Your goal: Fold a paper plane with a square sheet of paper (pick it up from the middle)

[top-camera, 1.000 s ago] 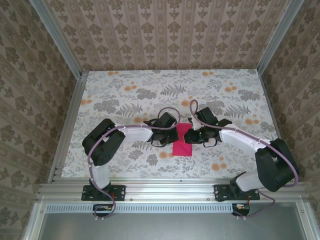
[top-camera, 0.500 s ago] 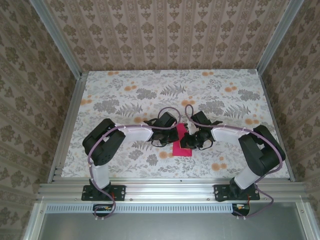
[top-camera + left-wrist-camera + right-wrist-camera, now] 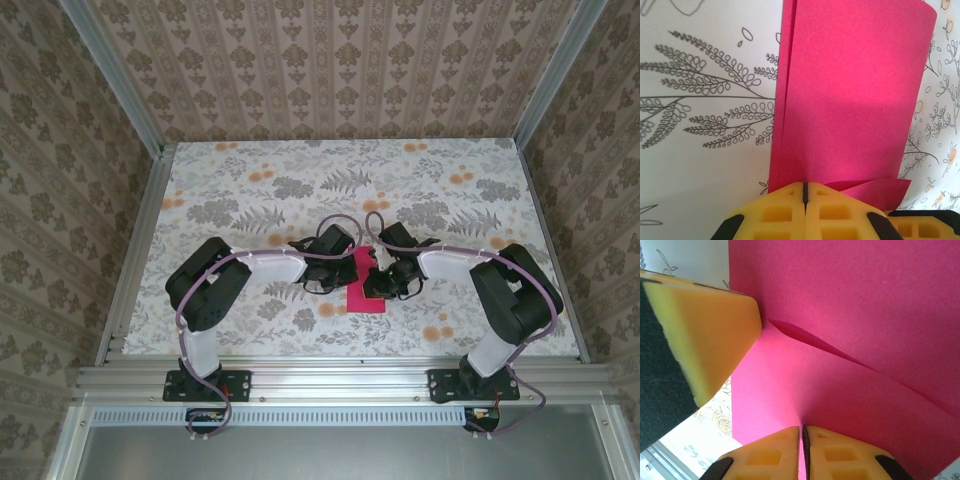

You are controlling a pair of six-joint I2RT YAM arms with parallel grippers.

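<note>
The thin magenta-pink paper sheet (image 3: 855,100) lies folded double, a narrow rectangle. The left claw (image 3: 804,192) is closed against its edge. The right claw (image 3: 802,432) pinches it, wrinkling it.

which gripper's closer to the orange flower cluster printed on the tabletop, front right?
Right. The right gripper sits left of and beyond the orange flower cluster, at the magenta folded paper sheet; the left gripper is farther left, across that sheet.
</note>
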